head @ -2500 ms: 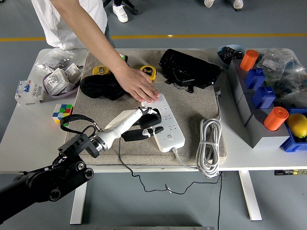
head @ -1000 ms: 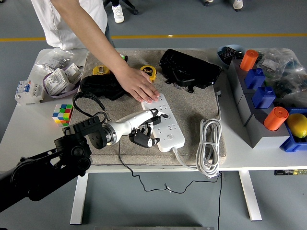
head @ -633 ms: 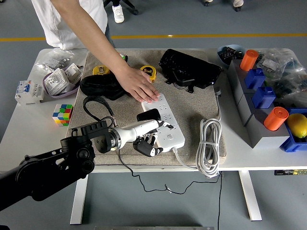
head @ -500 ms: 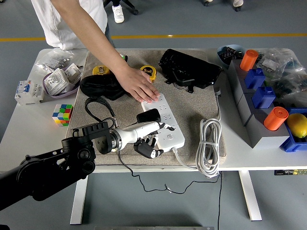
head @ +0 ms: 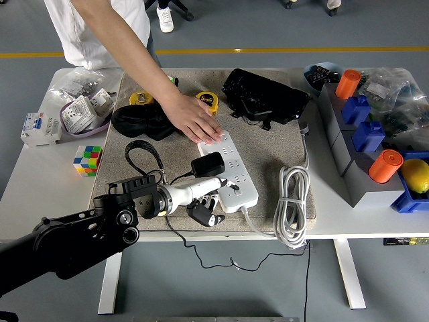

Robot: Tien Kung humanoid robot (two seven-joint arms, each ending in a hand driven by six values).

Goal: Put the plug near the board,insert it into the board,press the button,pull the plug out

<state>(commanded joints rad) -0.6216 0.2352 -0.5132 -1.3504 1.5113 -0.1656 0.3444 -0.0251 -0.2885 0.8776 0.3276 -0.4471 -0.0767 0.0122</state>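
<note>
while the black plug adapter [head: 208, 164] sits seated on the left edge of the white power strip [head: 230, 172], on the grey mat [head: 268, 144] near the bench [head: 47, 194] front edge, left hand [head: 204, 200] reaches in just below it: one finger extended over the strip's top, its tip at the button, the rest curled under, gripping nothing. probably rigid and light, blocky, with a thin trailing cord [head: 201, 251] that may snag; best pinched across its two flat sides, pulled straight up. strip pinned at its far end by a person's hand [head: 194, 119], which should stop it lifting. purple bowl [head: 70, 121] at far left holding white sockets; blue bin [head: 412, 194] at far right holding a lemon [head: 415, 176].
</note>
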